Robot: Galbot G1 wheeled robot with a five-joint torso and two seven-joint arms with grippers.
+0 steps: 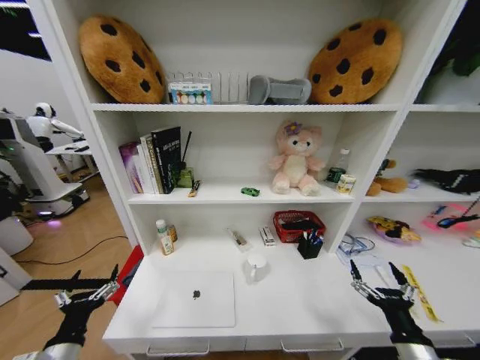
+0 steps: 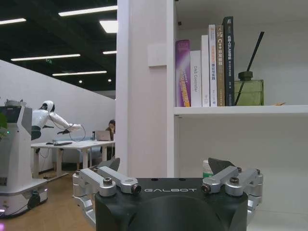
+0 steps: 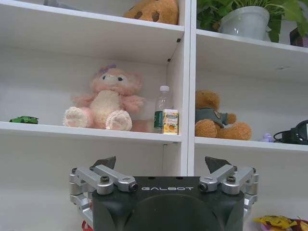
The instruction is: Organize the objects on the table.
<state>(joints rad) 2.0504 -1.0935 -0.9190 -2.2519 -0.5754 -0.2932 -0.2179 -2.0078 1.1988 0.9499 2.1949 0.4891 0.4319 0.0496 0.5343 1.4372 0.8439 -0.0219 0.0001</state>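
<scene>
Silver laptop [image 1: 193, 298] is lying untouched; both grippers, left [image 1: 85, 288] and right [image 1: 380, 281], are hovering wide open, empty; probably approaching flat and slow is working best

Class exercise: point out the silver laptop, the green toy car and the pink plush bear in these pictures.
silver laptop [image 1: 195, 298]: head view, on its closed lid.
green toy car [image 1: 250, 191]: head view, on its body.
pink plush bear [image 3: 108, 98]: right wrist view, on its pale belly.
</scene>
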